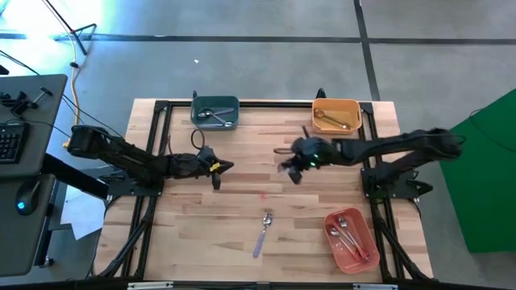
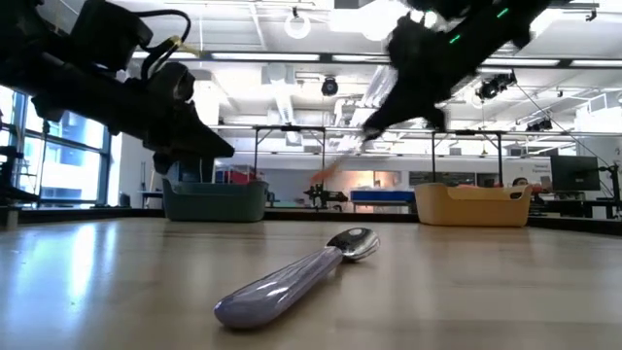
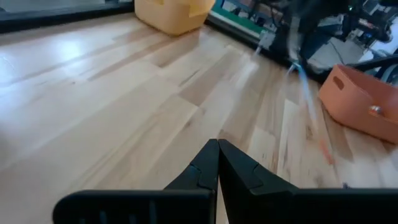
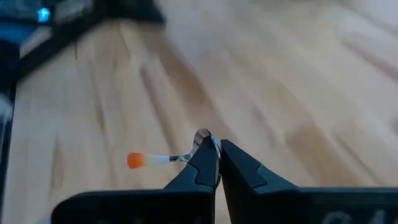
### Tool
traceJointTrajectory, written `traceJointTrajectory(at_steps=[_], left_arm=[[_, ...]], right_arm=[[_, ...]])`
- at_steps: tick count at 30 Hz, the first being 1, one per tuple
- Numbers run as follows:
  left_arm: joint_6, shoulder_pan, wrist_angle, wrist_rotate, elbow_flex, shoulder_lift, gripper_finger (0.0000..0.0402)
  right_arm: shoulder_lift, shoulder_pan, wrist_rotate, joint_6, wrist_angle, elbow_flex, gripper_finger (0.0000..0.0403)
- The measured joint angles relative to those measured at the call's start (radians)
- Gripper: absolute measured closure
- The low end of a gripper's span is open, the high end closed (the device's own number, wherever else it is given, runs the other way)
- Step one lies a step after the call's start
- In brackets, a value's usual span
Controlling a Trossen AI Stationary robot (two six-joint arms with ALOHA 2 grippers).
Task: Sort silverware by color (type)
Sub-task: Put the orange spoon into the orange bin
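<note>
The right gripper (image 4: pixel 219 163), clamped on a red-handled spoon (image 4: pixel 163 158) mid-table, needed carrying to the red bin (image 1: pixel 351 239).

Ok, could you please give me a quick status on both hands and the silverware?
Left hand shut, empty, waiting mid-table. Right hand shut on a red-handled utensil, lifted. Lavender-handled spoon lies on the table. Nothing in the way.

Desk (image 1: pixel 242 185): light wood planks.
On it: teal bin (image 1: pixel 215 112), orange bin (image 1: pixel 336 114), red-pink bin (image 1: pixel 351 239), lavender-handled spoon (image 1: pixel 262 233).
</note>
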Motion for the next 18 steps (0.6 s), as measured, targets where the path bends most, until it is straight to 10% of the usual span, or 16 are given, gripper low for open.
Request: traceJointTrajectory(at_steps=[18], left_arm=[[-0.001,0.001,-0.005,0.004,0.000,-0.025,0.0401]], right_arm=[[-0.399,0.494,-0.131,0.436,-0.772,0.000,0.0403]])
